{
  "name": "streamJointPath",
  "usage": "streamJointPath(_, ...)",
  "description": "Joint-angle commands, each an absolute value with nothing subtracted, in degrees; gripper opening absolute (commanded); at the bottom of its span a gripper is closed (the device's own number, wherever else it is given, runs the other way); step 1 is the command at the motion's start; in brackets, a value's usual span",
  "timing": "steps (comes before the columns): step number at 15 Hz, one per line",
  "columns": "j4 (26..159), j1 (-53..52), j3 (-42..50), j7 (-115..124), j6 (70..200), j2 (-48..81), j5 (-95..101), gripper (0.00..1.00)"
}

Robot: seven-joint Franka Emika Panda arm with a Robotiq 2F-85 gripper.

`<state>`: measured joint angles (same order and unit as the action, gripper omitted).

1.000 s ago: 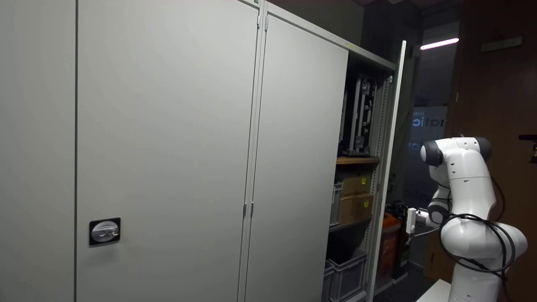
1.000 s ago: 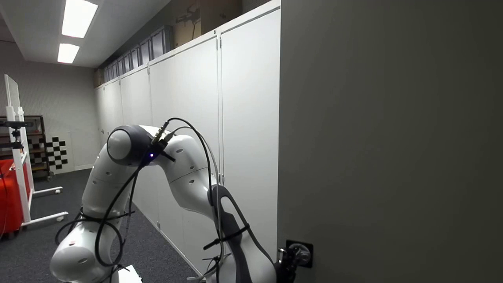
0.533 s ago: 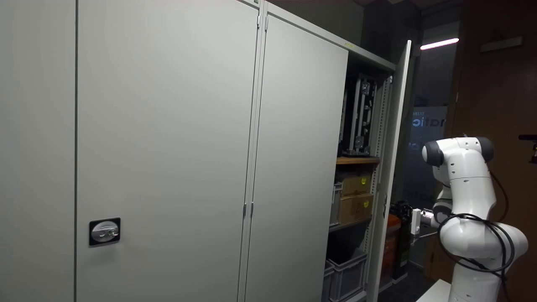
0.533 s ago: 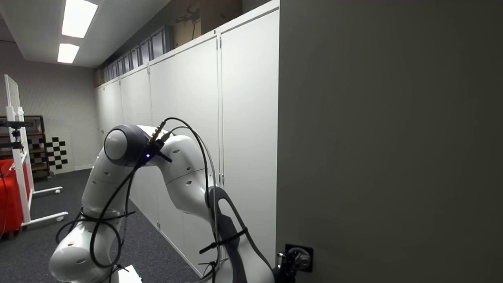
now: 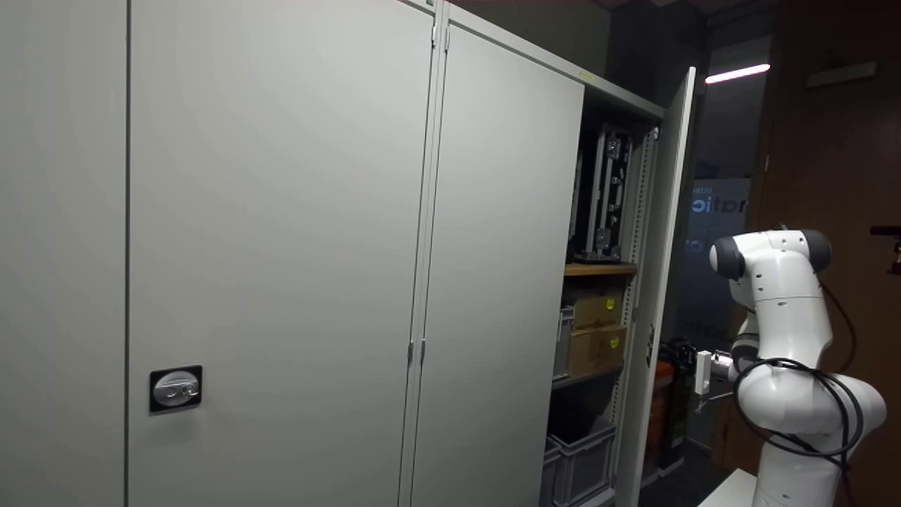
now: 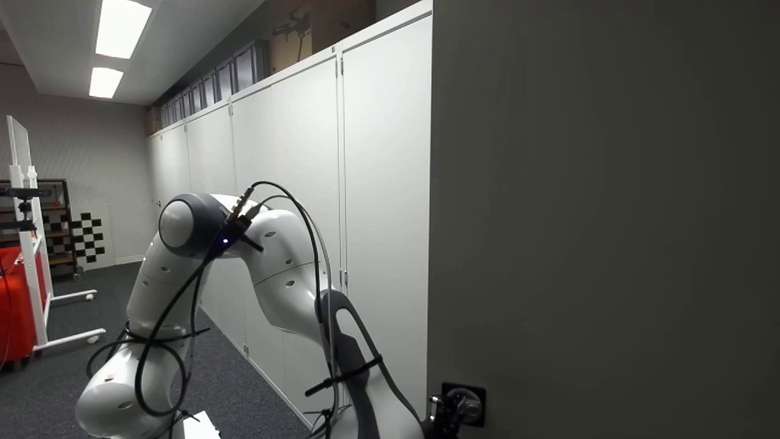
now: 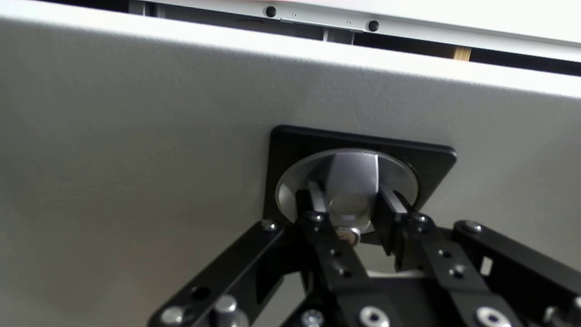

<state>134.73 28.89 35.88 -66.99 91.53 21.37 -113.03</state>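
Observation:
My gripper [image 7: 350, 196] has its fingers on both sides of the raised silver door handle [image 7: 353, 172], with the pads against it or nearly so. The handle sits in a round recess in a black plate [image 7: 290, 141] on the grey cabinet door [image 7: 136, 113]. Below the grip, a small round lock [image 7: 348, 236] shows between the fingers. In an exterior view the black gripper [image 6: 450, 410] meets the plate low on the door's outer face [image 6: 579, 213]. Another exterior view has the door [image 5: 665, 232] standing ajar, its inner side visible; the gripper is hard to make out there.
Behind the door, the cabinet holds cardboard boxes [image 5: 597, 348] and grey crates [image 5: 586, 458]. A neighbouring door [image 5: 500, 246] is closed. Farther along is another handle [image 5: 176, 389]. Cables [image 6: 146, 360] loop around the arm. A wheeled white stand [image 6: 38, 262] is at the far side.
The door has swung wider, its free edge moving right in an exterior view and showing more of its inner side. My arm has moved along with it, the grip unchanged.

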Motion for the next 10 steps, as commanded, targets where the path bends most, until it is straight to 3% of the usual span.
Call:
streamJointPath(1, 133.5, 31.0, 37.6, -67.9, 90.0, 20.7, -111.5, 0.08)
streamJointPath(10, 132.8, 32.7, 38.9, -67.5, 88.5, 21.7, -110.5, 0.08)
